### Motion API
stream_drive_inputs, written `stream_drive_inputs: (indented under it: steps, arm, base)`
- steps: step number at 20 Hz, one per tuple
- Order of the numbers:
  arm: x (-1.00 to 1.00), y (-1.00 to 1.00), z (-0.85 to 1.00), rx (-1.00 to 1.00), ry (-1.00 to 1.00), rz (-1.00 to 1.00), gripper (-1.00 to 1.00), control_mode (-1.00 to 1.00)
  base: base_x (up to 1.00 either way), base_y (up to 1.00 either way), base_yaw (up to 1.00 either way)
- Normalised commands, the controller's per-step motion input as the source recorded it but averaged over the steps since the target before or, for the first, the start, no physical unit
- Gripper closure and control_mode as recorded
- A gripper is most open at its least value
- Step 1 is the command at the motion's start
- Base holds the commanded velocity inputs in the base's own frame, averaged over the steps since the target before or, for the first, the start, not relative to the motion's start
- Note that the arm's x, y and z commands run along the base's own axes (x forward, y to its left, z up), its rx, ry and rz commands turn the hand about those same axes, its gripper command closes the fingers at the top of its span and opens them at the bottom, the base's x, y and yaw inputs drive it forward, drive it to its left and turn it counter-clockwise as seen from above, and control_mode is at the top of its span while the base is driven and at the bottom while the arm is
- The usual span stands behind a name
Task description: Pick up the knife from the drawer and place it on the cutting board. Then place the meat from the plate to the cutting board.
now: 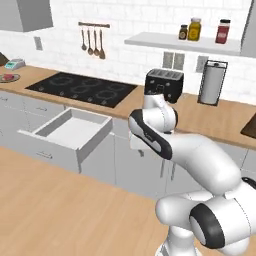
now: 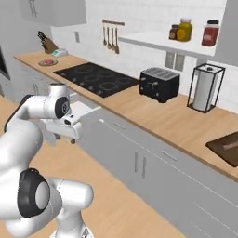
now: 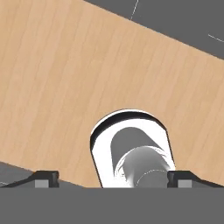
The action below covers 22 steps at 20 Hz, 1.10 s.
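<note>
Arm folded low, gripper (image 3: 113, 179) open, pointing down beside drawer (image 1: 70, 131).

— What do we see of the arm (image 1: 200, 165) itself?

— We see glossy white rounded shells, thick and tubular, swelling into bulbous housings at the joints.

— And the dark parts?

— We see black bands between the shells and round dark grey caps on the joint sides, one large cap low in the right base view.

— The gripper (image 3: 113, 178)?

— We see two small dark finger tips (image 3: 46, 178), blocky, each with a paler grey face. We can't make out cables, screws or markings.
</note>
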Motion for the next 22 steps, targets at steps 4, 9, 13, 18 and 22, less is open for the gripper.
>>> stream_drive_inputs:
  steps: [4,9,13,18,22]
  arm:
    - [0.0,0.0,0.0,0.0,0.0,0.0,-1.0,1.0]
    - [0.0,0.0,0.0,0.0,0.0,0.0,-1.0,1.0]
    - [0.0,0.0,0.0,0.0,0.0,0.0,-1.0,1.0]
    - [0.0,0.0,0.0,0.0,0.0,0.0,-1.0,1.0]
    - [0.0,0.0,0.0,0.0,0.0,0.0,-1.0,1.0]
  base:
    - [-0.23,0.86,0.81]
    - [-0.02,0.97,0.7]
    - [0.84,0.73,0.33]
    - [1.0,0.24,0.17]
    - [1.0,0.23,0.17]
